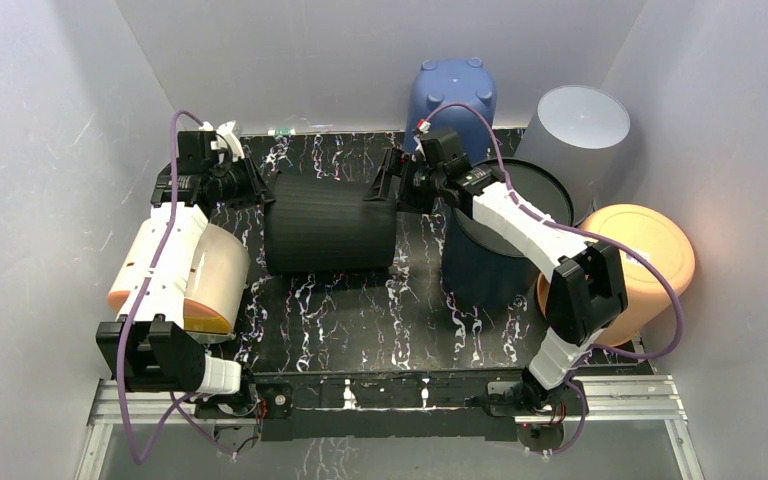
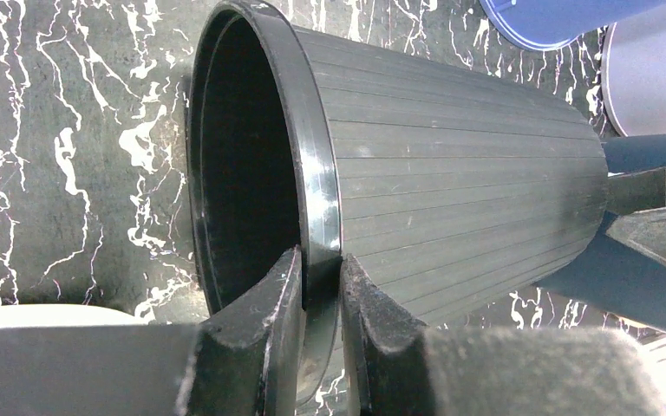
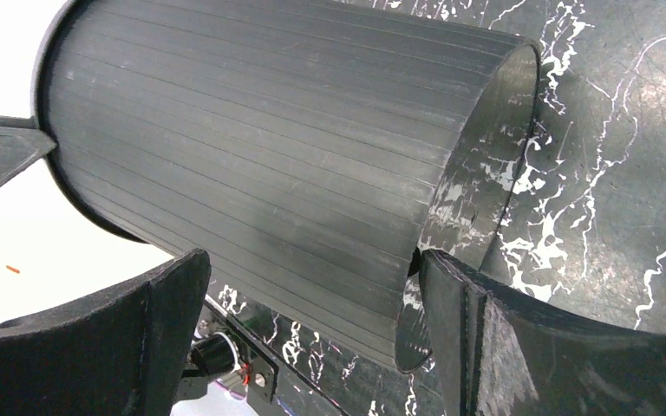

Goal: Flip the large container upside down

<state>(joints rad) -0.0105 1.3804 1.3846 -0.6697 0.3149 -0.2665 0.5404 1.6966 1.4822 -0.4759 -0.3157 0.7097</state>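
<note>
The large container is black and ribbed and lies on its side in the middle of the marbled table, its mouth to the left. My left gripper is shut on its rim; in the left wrist view the gripper has one finger inside the mouth and one outside, pinching the glossy rim of the container. My right gripper is at the container's base. In the right wrist view it is open, with one finger against the flat base of the container.
An upturned blue bin and a grey bin stand at the back. A dark navy bin stands right of the container, under my right arm. An orange bin is at the right, a peach one lies at the left.
</note>
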